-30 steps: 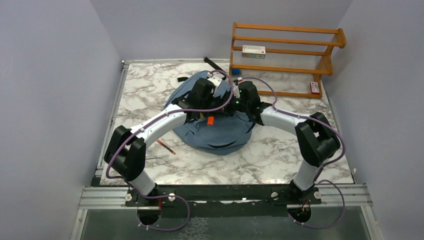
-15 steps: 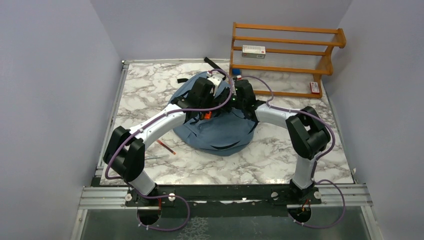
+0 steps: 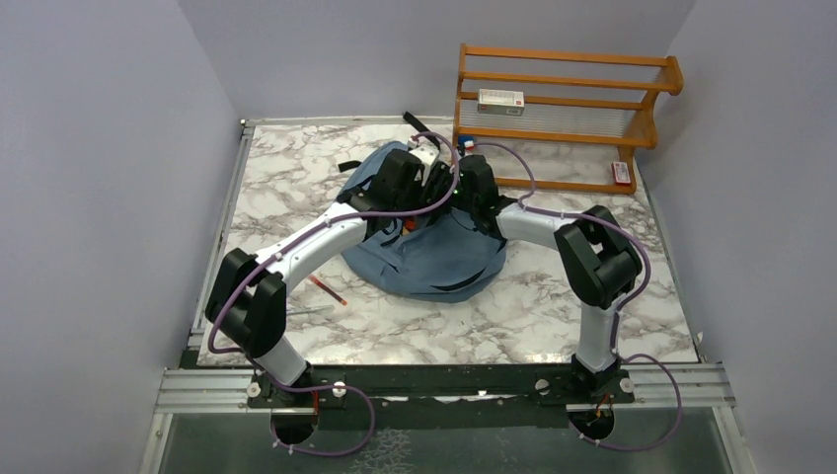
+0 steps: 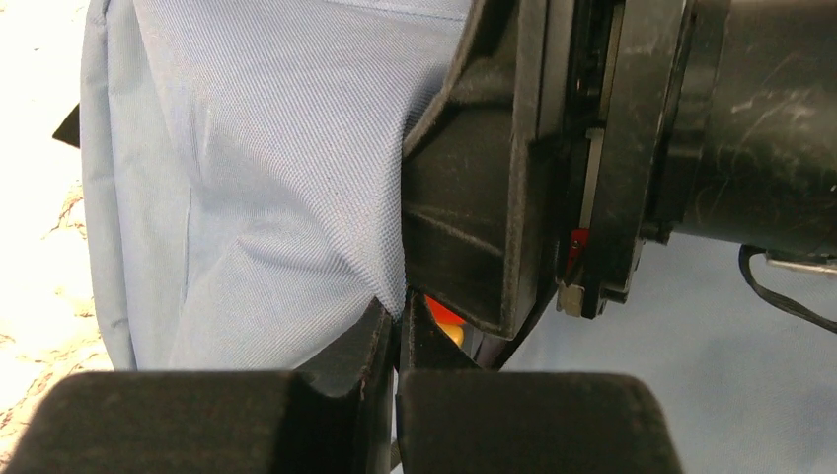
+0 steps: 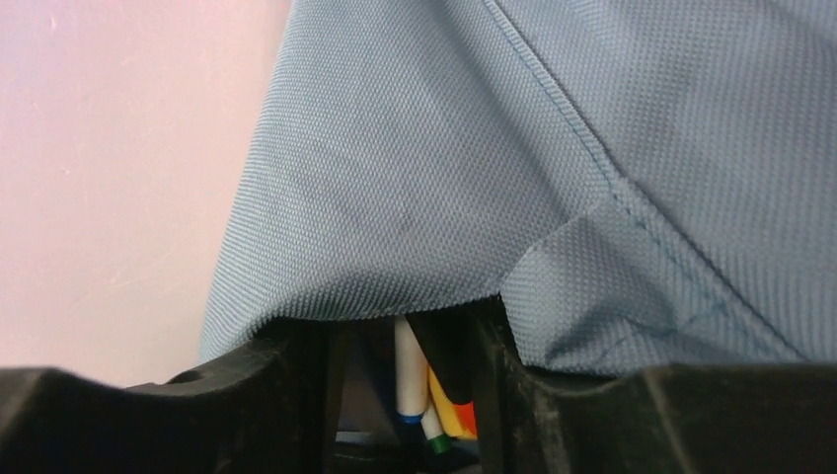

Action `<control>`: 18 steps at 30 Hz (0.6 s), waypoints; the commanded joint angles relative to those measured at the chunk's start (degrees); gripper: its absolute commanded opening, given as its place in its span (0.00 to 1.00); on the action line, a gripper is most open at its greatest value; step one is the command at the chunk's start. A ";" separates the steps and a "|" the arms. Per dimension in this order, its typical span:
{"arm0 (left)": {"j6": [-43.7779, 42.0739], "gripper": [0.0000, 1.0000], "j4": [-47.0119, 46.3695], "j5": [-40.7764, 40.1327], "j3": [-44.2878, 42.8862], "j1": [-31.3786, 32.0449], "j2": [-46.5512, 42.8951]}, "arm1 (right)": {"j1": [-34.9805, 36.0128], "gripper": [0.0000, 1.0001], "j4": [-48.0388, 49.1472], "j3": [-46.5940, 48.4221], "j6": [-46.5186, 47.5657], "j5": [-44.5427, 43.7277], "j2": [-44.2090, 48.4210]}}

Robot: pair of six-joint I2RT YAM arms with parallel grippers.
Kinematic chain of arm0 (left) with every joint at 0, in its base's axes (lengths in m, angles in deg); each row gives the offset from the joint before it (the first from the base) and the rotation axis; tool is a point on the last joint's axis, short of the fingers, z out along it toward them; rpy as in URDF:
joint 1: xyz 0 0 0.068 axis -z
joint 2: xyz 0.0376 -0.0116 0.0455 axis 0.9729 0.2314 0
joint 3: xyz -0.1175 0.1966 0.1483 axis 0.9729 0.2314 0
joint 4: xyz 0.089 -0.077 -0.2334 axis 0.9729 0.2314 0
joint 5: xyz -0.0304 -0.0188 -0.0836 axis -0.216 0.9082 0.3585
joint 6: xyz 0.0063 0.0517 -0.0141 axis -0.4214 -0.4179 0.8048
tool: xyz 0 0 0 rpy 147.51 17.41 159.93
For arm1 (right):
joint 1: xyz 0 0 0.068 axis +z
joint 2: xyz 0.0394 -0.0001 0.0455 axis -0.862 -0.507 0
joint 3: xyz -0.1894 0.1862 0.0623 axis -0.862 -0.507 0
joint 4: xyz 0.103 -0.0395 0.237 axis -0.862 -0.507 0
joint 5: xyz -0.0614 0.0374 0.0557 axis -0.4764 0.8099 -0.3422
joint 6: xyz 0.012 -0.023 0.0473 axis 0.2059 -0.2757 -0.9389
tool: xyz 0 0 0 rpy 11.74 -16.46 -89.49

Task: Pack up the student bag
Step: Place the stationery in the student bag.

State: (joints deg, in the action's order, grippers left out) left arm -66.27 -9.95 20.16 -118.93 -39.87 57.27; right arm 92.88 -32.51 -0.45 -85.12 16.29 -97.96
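The dusty-blue student bag (image 3: 424,259) lies in the middle of the table. My left gripper (image 3: 422,180) is over its far part, shut on a fold of the bag's fabric (image 4: 296,197), which it holds up; the pinch shows in the left wrist view (image 4: 398,318). My right gripper (image 3: 456,190) is close beside it at the bag's opening. In the right wrist view its fingers (image 5: 296,395) are opening around a bundle of markers (image 5: 410,380) with white barrels and blue, green and orange ends, under the raised fabric (image 5: 444,178). An orange tip (image 3: 407,225) shows below the grippers.
A wooden rack (image 3: 568,109) stands at the back right with a white box (image 3: 500,99) on a shelf and a small red-and-white item (image 3: 620,173) at its foot. A red pen (image 3: 326,288) and a thin pencil (image 3: 308,311) lie left of the bag.
My right arm has moved toward the far side, and its gripper is opening around the orange-tipped bundle under the lifted fabric. The left gripper has kept hold of the fabric and barely moved.
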 commanded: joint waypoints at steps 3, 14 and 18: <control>1.45 0.00 2.16 3.07 -3.88 0.75 1.39 | -0.57 0.57 3.56 -2.84 3.45 -2.12 3.15; 3.43 0.24 1.26 4.09 -2.76 0.13 1.07 | -0.56 0.57 -1.84 -13.73 11.10 -5.01 19.70; 4.89 0.44 0.61 4.57 -1.05 -0.39 -1.66 | -0.56 0.57 -4.07 -18.36 13.64 -7.57 26.68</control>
State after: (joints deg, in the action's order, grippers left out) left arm -63.77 -7.46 22.34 -120.91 -39.76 59.04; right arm 92.51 -33.76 -15.03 -75.91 12.84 -77.11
